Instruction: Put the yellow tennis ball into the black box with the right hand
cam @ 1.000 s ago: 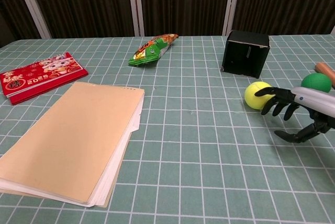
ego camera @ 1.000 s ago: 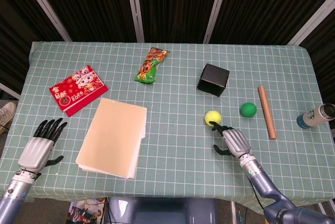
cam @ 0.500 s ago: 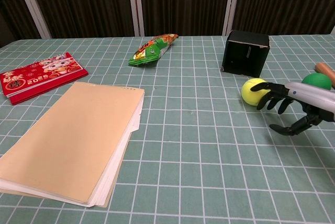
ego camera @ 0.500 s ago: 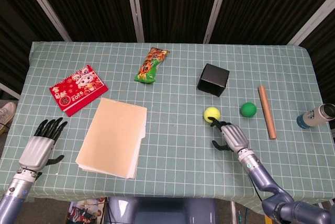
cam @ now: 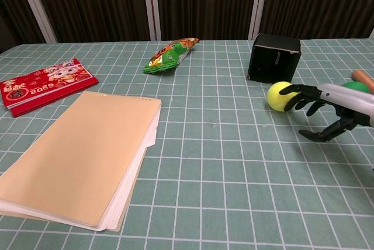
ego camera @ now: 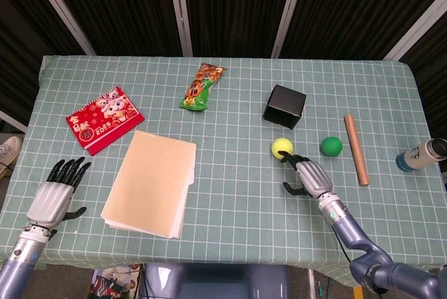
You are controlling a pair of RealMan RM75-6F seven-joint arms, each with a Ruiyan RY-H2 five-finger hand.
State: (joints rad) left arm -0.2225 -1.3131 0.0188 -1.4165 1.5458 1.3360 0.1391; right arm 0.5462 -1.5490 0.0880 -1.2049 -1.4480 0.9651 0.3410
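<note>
The yellow tennis ball (ego camera: pixel 282 148) sits on the tabletop (ego camera: pixel 230 201) just in front of the right hand (ego camera: pixel 309 178), on its far-left side, with the fingertips (cam: pixel 290 91) reaching its near edge. The hand grasps nothing: fingers spread, thumb hanging low beneath. The black box (ego camera: pixel 284 106) stands just beyond the ball, further from the robot. The left hand (ego camera: pixel 53 195) rests spread and empty at the opposite corner, well apart, so the right is much nearer.
</note>
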